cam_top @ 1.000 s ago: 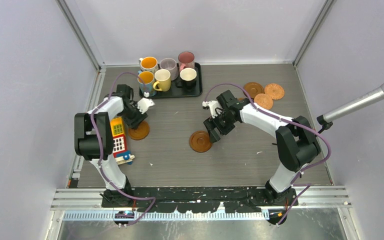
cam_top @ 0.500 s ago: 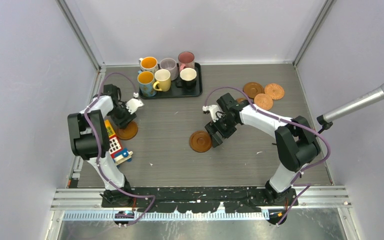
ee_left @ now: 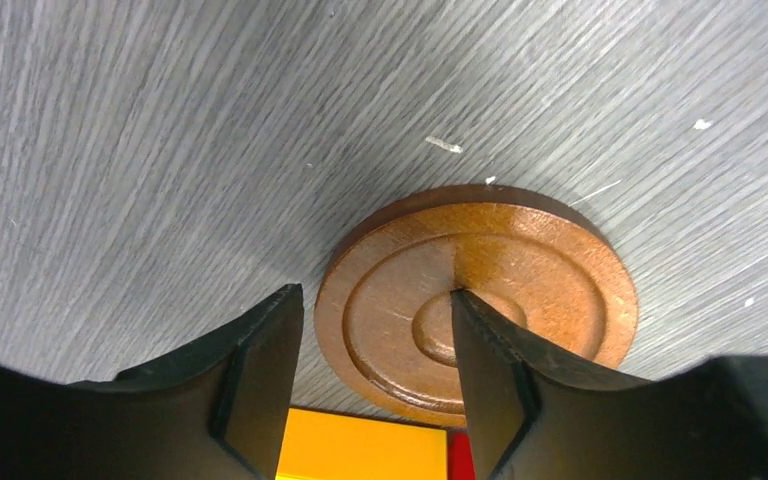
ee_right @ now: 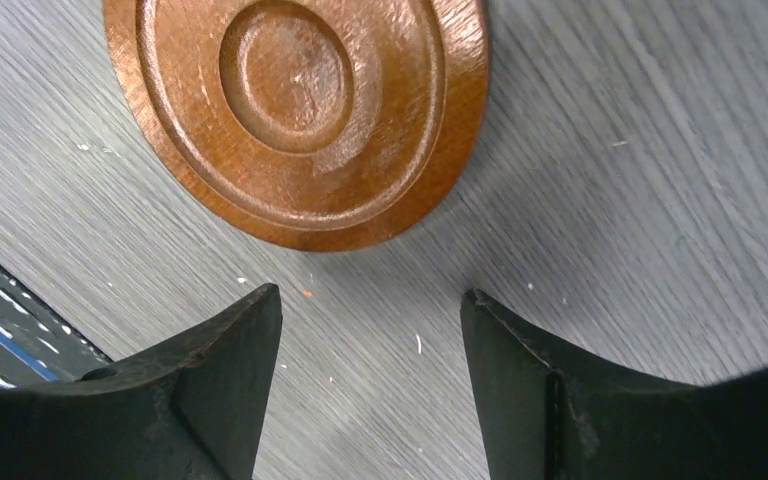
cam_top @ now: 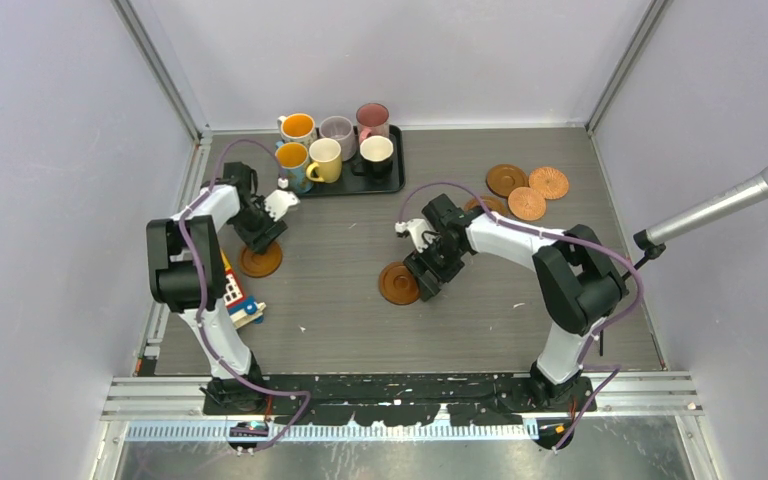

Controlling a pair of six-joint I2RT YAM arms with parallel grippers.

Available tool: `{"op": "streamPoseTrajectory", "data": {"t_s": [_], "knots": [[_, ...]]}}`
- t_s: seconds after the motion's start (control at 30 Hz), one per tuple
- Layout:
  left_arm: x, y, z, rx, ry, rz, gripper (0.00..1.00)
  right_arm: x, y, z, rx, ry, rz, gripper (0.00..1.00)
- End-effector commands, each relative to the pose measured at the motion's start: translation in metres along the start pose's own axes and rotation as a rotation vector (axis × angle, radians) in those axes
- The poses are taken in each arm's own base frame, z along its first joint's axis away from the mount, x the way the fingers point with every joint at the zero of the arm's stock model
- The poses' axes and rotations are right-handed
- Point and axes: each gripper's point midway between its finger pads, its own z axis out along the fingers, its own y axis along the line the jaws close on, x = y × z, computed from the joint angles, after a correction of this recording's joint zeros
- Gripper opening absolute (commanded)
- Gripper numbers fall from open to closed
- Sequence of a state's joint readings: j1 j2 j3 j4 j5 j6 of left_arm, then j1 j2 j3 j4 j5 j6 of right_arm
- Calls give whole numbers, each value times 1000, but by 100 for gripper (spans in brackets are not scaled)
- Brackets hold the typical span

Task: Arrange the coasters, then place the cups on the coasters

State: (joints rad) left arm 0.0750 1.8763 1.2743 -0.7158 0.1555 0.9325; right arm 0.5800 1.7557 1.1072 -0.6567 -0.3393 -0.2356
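Note:
One brown coaster (cam_top: 260, 260) (ee_left: 475, 300) lies tilted on the table at the left. My left gripper (cam_top: 261, 236) (ee_left: 373, 293) is open just over its edge, one finger above the disc's middle, the other off its rim. A second coaster (cam_top: 398, 283) (ee_right: 295, 110) lies mid-table; my right gripper (cam_top: 430, 268) (ee_right: 370, 295) is open beside it, with bare table between its fingers. Three coasters (cam_top: 526, 190) sit at the back right, and another (cam_top: 480, 204) is partly hidden by the right arm. Several cups (cam_top: 324, 158) stand on the black tray (cam_top: 360, 184).
A yellow and red toy block (cam_top: 232, 290) (ee_left: 360, 445) lies at the left edge, close to the left coaster. A microphone (cam_top: 740, 205) reaches in from the right wall. Walls enclose the table on three sides.
The left gripper dragged its coaster leftward, then opened and let it go tilted on the table. The right gripper shifted slightly left toward the middle coaster and narrowed a little.

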Motion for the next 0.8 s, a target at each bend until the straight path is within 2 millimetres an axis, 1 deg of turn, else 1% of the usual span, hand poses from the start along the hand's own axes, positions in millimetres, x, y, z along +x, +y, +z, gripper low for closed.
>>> {"op": "streamPoseTrajectory", "data": {"t_s": [0.0, 0.07, 0.1, 0.2, 0.33, 0.43, 0.5, 0.53, 0.63, 0.7, 0.77], "knots": [[-25, -15, -9, 66, -111, -54, 64, -28, 2, 6, 24, -59, -63, 70], [-33, -18, -22, 65, -153, -73, 73, -35, 4, 11, 32, -68, -61, 69], [-39, -19, -33, 56, -184, -80, 77, -40, 5, 13, 33, -76, -57, 68], [-55, -29, -57, 65, -272, -121, 85, -52, 6, 21, 34, -91, -40, 64], [-71, -47, -79, 82, -357, -139, 87, -73, 13, 32, 10, -125, -19, 58], [-79, -61, -88, 108, -387, -143, 88, -90, 24, 40, -10, -150, -9, 50], [-82, -73, -91, 134, -403, -142, 88, -102, 30, 44, -25, -174, 14, 48], [-86, -85, -90, 152, -404, -123, 88, -109, 31, 44, -31, -188, 36, 48], [-94, -115, -88, 186, -409, -76, 88, -126, 26, 35, -22, -225, 78, 48], [-100, -137, -80, 208, -396, -49, 88, -133, 16, 17, -10, -265, 97, 51], [-112, -156, -74, 221, -393, -14, 89, -136, 5, -4, -6, -310, 128, 53]]}}
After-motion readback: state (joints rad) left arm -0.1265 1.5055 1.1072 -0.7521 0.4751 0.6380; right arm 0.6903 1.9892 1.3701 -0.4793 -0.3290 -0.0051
